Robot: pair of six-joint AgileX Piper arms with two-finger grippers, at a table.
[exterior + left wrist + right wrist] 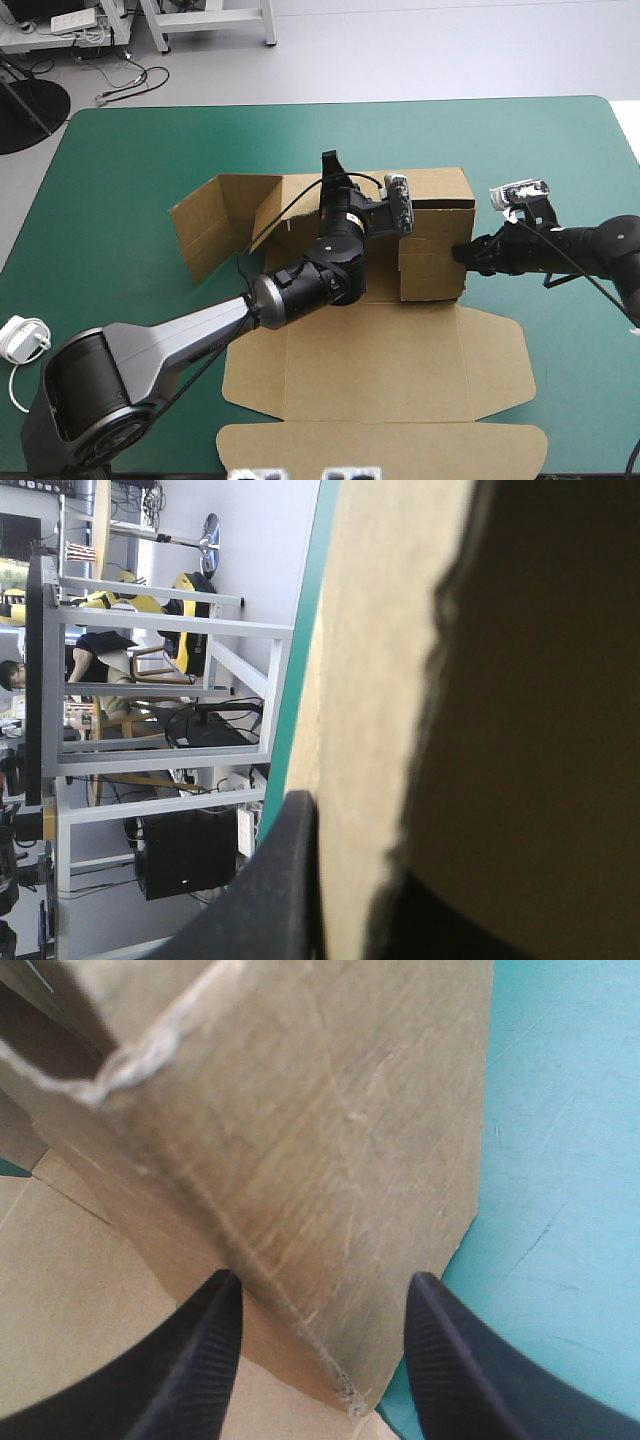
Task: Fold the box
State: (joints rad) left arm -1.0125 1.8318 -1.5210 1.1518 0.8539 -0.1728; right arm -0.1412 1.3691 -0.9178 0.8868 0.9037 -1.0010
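Your brown box [400,350] lies in the middle of the teal-green counter [120,150], walls partly up on its far side, lid flat on its near side. Your left gripper [328,165] pinches the top of the box's far wall, nearly closed on the board; your right gripper [462,255] is part open, with the corner of the box's right wall between its fingers [190,1370]. Push that wall too hard and the board may bend, or the far wall may slip free and flop down.
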